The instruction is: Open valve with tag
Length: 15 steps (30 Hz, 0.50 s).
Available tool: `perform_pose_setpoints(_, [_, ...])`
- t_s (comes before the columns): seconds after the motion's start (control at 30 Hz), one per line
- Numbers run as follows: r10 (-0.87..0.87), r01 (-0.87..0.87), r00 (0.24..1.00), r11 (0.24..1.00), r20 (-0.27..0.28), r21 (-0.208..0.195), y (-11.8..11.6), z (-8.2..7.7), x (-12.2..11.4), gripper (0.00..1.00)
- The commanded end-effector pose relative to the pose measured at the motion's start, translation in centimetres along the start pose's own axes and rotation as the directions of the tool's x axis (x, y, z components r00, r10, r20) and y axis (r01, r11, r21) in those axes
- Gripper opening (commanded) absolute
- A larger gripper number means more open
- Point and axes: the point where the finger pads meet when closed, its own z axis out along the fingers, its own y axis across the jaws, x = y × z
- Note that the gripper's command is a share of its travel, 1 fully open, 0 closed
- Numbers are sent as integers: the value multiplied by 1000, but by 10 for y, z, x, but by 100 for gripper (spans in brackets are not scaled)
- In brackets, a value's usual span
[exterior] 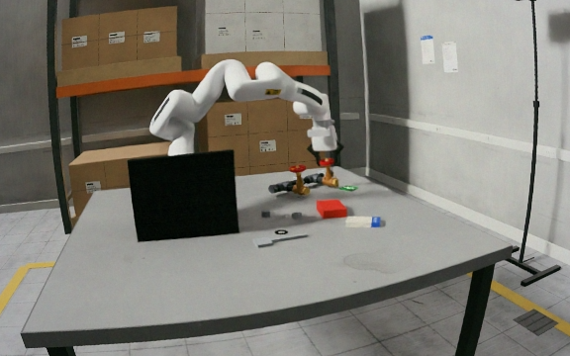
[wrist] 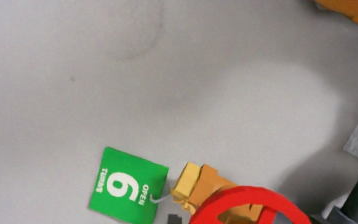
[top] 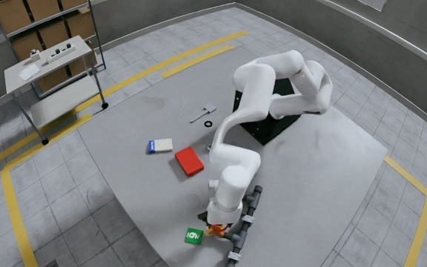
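Observation:
A grey pipe (top: 245,219) with brass valves lies near the table's edge. My gripper (exterior: 326,159) stands straight above the tagged valve and is shut on its red handwheel (wrist: 247,206), which also shows in the exterior view (exterior: 327,161). The brass valve body (wrist: 200,186) sits under the wheel. A green tag (wrist: 127,185) reading "OPEN 6 TURNS" lies flat beside it on a short chain; it also shows in the top view (top: 193,236). A second valve with a red handwheel (exterior: 297,168) stands to the left on the same pipe, apart from my fingers.
A red block (top: 189,161), a white-and-blue box (top: 160,145), a black ring (top: 208,123) and a grey flat tool (top: 203,113) lie on the table. A black box (exterior: 183,195) stands at the arm's base. A shelf cart (top: 50,70) stands off the table.

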Motion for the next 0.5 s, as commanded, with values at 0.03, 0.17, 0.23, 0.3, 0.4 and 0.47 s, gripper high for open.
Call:
perform_pose_setpoints(0.03, [-239, 239, 971, 971, 3, -14, -2, -1, 0, 0])
perform_pose_setpoints(0.17, [-364, 364, 931, 931, 5, -14, -2, -1, 0, 0])
perform_pose_setpoints(0.23, [-411, 411, 912, 912, 6, -14, -2, -1, 0, 0])
perform_pose_setpoints(0.3, [-447, 447, 895, 895, 7, -13, -2, -1, 0, 0])
perform_pose_setpoints(0.4, [-461, 461, 887, 887, 7, -13, -2, -1, 0, 0])
perform_pose_setpoints(0.47, [-484, 484, 875, 875, 7, -13, -2, -1, 0, 0])
